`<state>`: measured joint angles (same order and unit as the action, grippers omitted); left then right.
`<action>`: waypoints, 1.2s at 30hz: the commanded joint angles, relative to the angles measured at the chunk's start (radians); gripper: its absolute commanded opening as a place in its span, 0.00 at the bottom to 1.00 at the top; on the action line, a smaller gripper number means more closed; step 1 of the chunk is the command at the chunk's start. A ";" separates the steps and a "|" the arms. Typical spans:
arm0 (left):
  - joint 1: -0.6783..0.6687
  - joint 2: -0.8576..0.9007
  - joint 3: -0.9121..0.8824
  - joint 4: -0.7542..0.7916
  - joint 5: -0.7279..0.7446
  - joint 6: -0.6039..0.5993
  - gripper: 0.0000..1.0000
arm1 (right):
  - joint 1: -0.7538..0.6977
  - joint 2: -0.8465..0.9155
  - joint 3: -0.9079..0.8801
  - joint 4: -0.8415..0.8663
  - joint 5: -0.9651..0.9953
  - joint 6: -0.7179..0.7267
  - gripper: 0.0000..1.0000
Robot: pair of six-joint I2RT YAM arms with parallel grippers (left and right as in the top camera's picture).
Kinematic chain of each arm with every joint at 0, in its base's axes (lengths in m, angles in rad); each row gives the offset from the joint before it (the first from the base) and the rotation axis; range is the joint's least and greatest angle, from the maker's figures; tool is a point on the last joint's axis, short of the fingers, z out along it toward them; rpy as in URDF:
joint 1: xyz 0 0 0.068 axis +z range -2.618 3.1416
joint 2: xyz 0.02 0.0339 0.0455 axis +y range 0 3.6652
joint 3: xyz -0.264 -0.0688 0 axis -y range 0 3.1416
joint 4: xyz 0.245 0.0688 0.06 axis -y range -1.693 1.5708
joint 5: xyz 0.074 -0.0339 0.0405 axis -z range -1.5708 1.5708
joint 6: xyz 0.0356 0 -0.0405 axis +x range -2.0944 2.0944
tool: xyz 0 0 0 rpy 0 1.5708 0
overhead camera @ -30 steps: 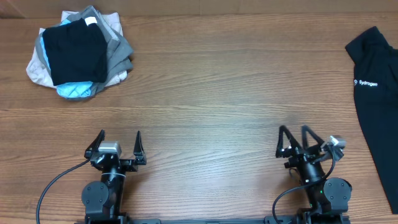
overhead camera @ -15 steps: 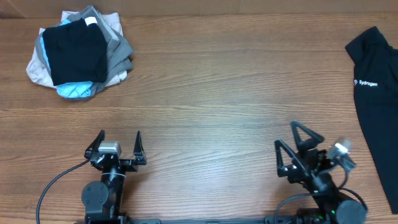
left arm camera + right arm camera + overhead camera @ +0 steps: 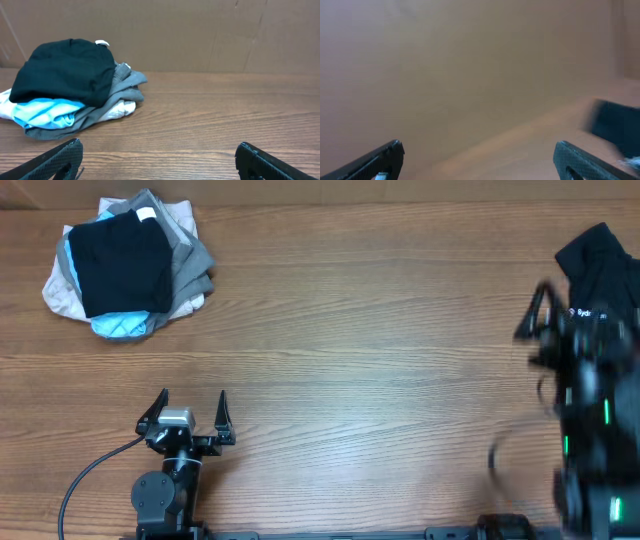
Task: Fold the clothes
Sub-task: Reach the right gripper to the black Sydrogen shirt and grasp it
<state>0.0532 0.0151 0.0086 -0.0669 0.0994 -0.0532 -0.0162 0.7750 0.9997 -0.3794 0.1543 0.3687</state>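
Observation:
The black shirt (image 3: 592, 260) with small white lettering lies at the table's right edge, partly cut off by the frame and partly hidden by my right arm. My right gripper (image 3: 535, 320) is a blurred shape raised over the shirt's left side; in the right wrist view its fingers (image 3: 479, 157) are wide apart and empty, with a blurred dark patch of the shirt (image 3: 615, 127) at the right. My left gripper (image 3: 192, 404) rests near the front edge, open and empty; its fingers also show in the left wrist view (image 3: 159, 160).
A stacked pile of black, grey, beige and light-blue garments (image 3: 125, 265) sits at the far left corner, also in the left wrist view (image 3: 70, 85). A brown wall (image 3: 200, 35) stands behind the wooden table (image 3: 350, 330).
My right arm has lifted from its rest near the front edge and swung right and far, now over the shirt's left side. The left arm has not moved.

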 commanded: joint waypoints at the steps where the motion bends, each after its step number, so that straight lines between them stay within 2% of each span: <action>1: 0.006 -0.011 -0.004 -0.001 -0.006 -0.003 1.00 | -0.060 0.264 0.143 -0.071 0.185 -0.107 1.00; 5: 0.006 -0.011 -0.004 -0.001 -0.006 -0.003 1.00 | -0.151 0.588 0.346 -0.219 0.185 -0.115 1.00; 7: 0.006 -0.011 -0.004 -0.001 -0.006 -0.003 1.00 | -0.171 0.684 0.395 -0.265 0.187 -0.116 1.00; 17: 0.006 -0.011 -0.004 -0.001 -0.006 -0.003 1.00 | -0.383 1.039 0.409 -0.281 0.208 -0.116 1.00; 19: 0.006 -0.011 -0.004 -0.001 -0.006 -0.003 1.00 | -0.415 1.088 0.409 -0.276 0.196 -0.117 1.00; 24: 0.006 -0.011 -0.004 -0.001 -0.006 -0.003 1.00 | -0.459 1.168 0.409 -0.214 0.087 -0.224 1.00; 31: 0.006 -0.011 -0.004 -0.001 -0.006 -0.003 1.00 | -0.464 1.210 0.408 -0.107 0.086 -0.248 1.00; 36: 0.006 -0.011 -0.004 -0.001 -0.006 -0.003 1.00 | -0.464 1.266 0.408 -0.058 0.079 -0.299 0.91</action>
<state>0.0532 0.0151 0.0086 -0.0673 0.0998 -0.0528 -0.4782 1.9945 1.3823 -0.4503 0.2417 0.1051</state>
